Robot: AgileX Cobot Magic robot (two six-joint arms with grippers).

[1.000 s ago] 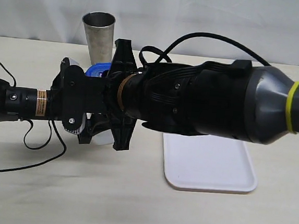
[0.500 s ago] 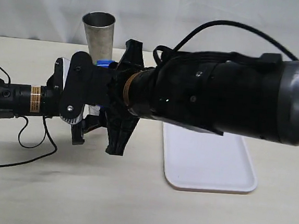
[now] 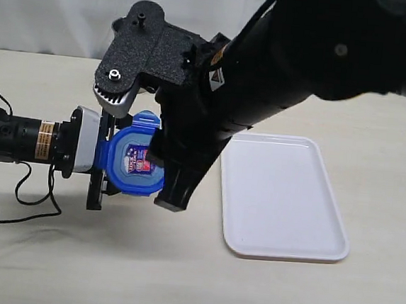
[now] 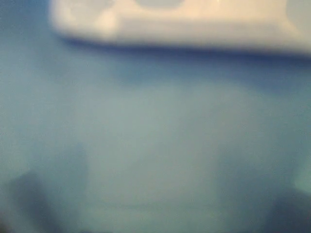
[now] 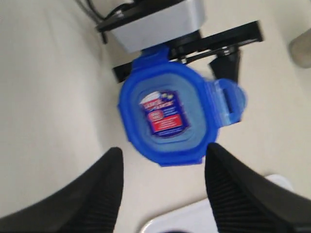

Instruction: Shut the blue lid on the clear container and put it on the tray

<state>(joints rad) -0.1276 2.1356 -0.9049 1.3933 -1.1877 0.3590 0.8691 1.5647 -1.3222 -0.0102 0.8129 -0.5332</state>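
Beige matte tabletop (image 3: 178, 278) spreading across the lower view, white creased cloth backdrop (image 3: 52, 11) hanging behind from ten to two o'clock, thin black cable (image 3: 12, 220) lying in a loose loop on the table at eight o'clock

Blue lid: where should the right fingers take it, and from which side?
Probably best to pinch the blue lid across its rim, coming straight down from above. Its top faces the open right gripper, whose fingers frame it. Stay off the side where the left gripper holds on, and mind the one flap sticking outward.
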